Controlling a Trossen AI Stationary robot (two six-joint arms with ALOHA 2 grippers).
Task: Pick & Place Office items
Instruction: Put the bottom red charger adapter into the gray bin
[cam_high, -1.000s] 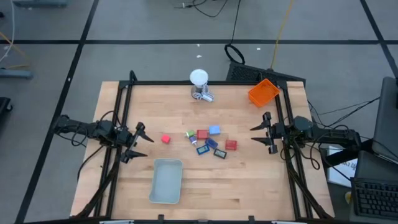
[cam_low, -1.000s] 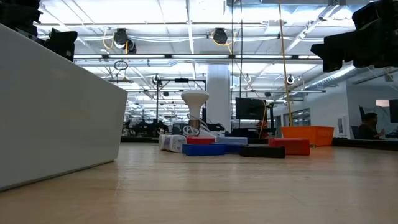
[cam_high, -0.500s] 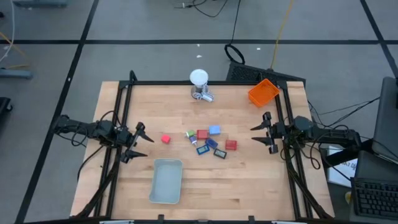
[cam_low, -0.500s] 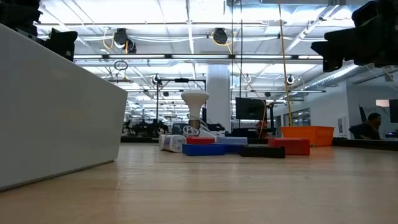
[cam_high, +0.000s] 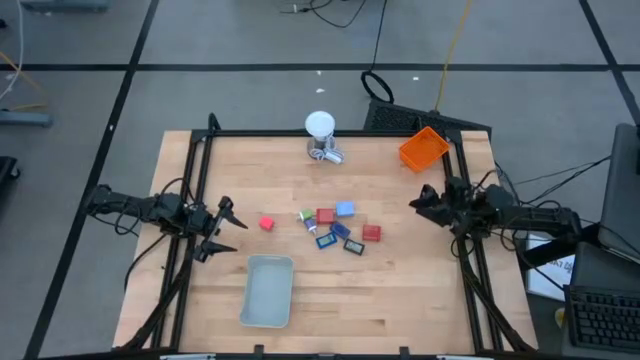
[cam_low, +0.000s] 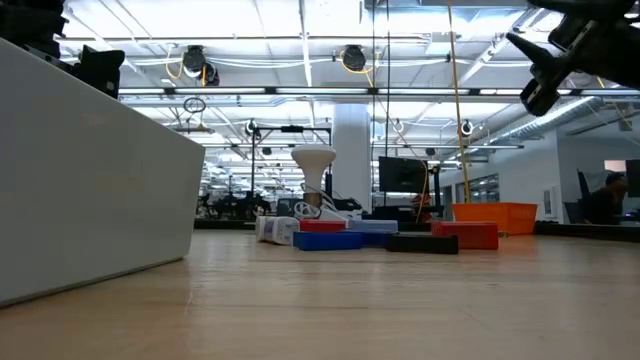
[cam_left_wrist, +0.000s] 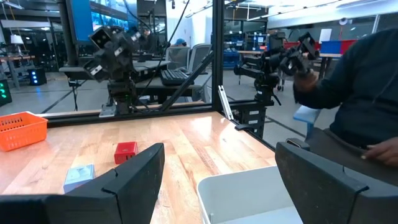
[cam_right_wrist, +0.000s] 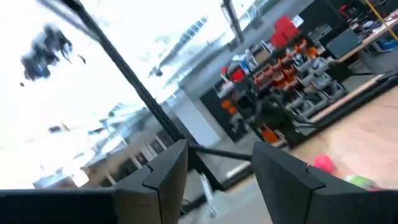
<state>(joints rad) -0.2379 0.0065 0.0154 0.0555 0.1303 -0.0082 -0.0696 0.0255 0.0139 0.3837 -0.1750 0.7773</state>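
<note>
The office items lie flat on the wooden table's middle: a lone red block and a cluster of red, light-blue and dark blue-faced pieces with a green-and-white bit. In the left wrist view the red block and a light-blue piece show. My left gripper stands open at the table's left edge, level, pointing at the items. My right gripper hangs at the right edge, rolled and tipped upward, open with nothing between its fingers. In the low view it shows at the upper right.
A pale grey tray sits at the near edge, left of centre. An orange bin stands at the far right corner, and a white ball-topped object at the far edge. A person sits beyond the table.
My right gripper has rolled about its own axis and tipped its fingers upward, rising a little at the table's right edge. In the high view its two fingers, seen spread apart before, now overlap because of the roll, their gap unchanged. The items lie where they were.
</note>
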